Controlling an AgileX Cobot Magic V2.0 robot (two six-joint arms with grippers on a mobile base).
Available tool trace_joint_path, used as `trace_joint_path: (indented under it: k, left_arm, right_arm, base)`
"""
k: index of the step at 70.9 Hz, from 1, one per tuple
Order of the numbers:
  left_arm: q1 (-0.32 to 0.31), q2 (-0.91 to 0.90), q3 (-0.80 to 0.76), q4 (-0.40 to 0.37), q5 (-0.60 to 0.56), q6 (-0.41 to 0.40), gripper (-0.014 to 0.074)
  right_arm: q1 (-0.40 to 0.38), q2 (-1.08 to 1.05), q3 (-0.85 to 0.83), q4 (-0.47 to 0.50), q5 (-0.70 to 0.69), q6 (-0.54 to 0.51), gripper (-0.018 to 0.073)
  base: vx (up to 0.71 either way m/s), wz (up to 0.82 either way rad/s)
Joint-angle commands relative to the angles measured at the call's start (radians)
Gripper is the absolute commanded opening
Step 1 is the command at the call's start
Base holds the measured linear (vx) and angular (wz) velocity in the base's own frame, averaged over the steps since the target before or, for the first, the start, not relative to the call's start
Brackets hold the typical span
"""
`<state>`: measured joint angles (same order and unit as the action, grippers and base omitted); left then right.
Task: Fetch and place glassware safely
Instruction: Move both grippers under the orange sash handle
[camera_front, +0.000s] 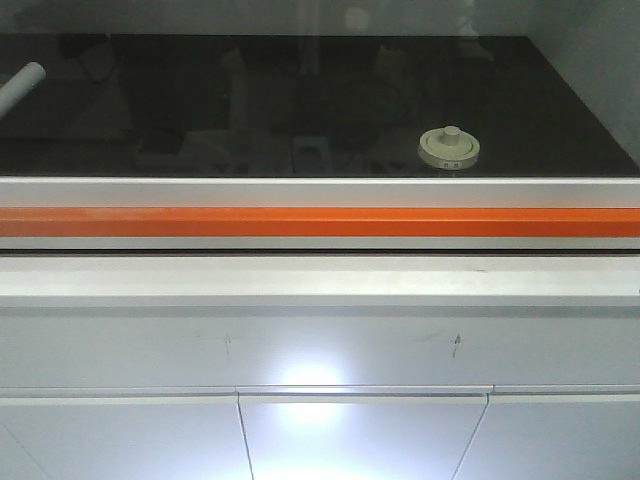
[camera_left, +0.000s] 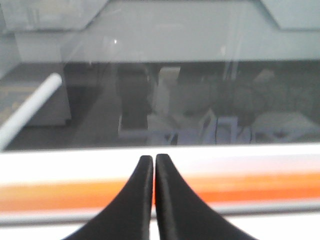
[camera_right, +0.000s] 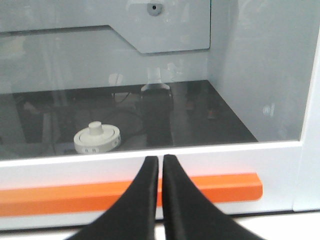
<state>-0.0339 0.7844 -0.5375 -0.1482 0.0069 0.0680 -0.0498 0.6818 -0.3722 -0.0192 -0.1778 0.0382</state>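
Front view: the knobbed cream dial sits upper right of centre. Left wrist view: the left gripper (camera_left: 153, 160) is closed, empty. Right wrist view: the right gripper (camera_right: 160, 161) is closed and empty, with the jar at lower left; it is fragile and slippery, I think, so grasp the body under the lid.

One knobbed cream dial, one white pipe (camera_front: 20, 87), one orange bar (camera_front: 320, 221), two grippers: left gripper (camera_left: 153, 161), right gripper (camera_right: 160, 161)
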Motion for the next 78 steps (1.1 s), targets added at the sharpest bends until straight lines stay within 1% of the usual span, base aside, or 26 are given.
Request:
trace_joint_path:
  k: [1, 6, 12, 17, 23, 29, 34, 43, 48, 57, 68, 78]
  left_arm:
    - [-0.002, -0.021, 0.073, -0.003, -0.153, 0.000, -0.0007]
    - [-0.002, -0.022, 0.150, -0.003, -0.251, 0.000, -0.0007]
    - [-0.002, -0.022, 0.241, -0.003, -0.385, -0.001, -0.0007]
    - [-0.002, -0.021, 0.306, -0.003, -0.497, -0.001, -0.0007]
    - [-0.002, -0.021, 0.361, -0.001, -0.592, 0.000, -0.0007]
    - [-0.002, -0.011, 0.391, 0.000, -0.625, 0.000, -0.0007]
    - [-0.002, -0.001, 0.397, 0.002, -0.622, 0.000, -0.0007]
    - [-0.002, 0.019, 0.397, 0.075, -0.652, -0.007, -0.0007]
    - [-0.002, 0.032, 0.397, 0.093, -0.669, -0.013, -0.0007]
    - [-0.002, 0.054, 0.397, 0.094, -0.676, -0.011, -0.0007]
    - [-0.002, 0.056, 0.397, 0.094, -0.685, -0.011, -0.0007]
    - [-0.002, 0.056, 0.397, 0.094, -0.714, -0.011, -0.0007]
  right_arm:
    - [-0.005, -0.026, 0.029, -0.038, -0.123, 0.001, -0.0001]
    - [-0.005, -0.034, 0.072, -0.052, -0.156, 0.020, -0.0001]
    - [-0.005, -0.037, 0.123, -0.088, -0.217, 0.077, -0.0001]
    - [-0.005, -0.035, 0.160, -0.163, -0.264, 0.112, -0.0001]
    - [-0.005, -0.028, 0.195, -0.267, -0.319, 0.162, -0.0001]
    - [-0.005, 0.001, 0.212, -0.334, -0.345, 0.211, -0.0001]
    - [-0.005, 0.040, 0.211, -0.359, -0.361, 0.213, -0.0001]
    - [-0.005, 0.132, 0.210, -0.359, -0.445, 0.202, -0.0001]
    - [-0.005, 0.197, 0.210, -0.359, -0.492, 0.201, -0.0001]
    - [-0.005, 0.337, 0.210, -0.339, -0.634, 0.142, -0.0001]
    - [-0.005, 0.480, 0.210, -0.253, -0.785, 0.073, -0.0001]
    - [-0.005, 0.589, 0.209, -0.200, -0.904, 0.056, -0.0001]
  base:
    - [0.00, 0.00]
    - [0.00, 0.00]
    - [0.00, 0.00]
    - [0.00, 0.00]
    - [0.00, 0.00]
    - [0.00, 0.00]
    - [0.00, 0.00]
    - [0.00, 0.00]
    - [0.00, 0.00]
    - [0.00, 0.00]
    - [0.00, 0.00]
    - [0.00, 0.00]
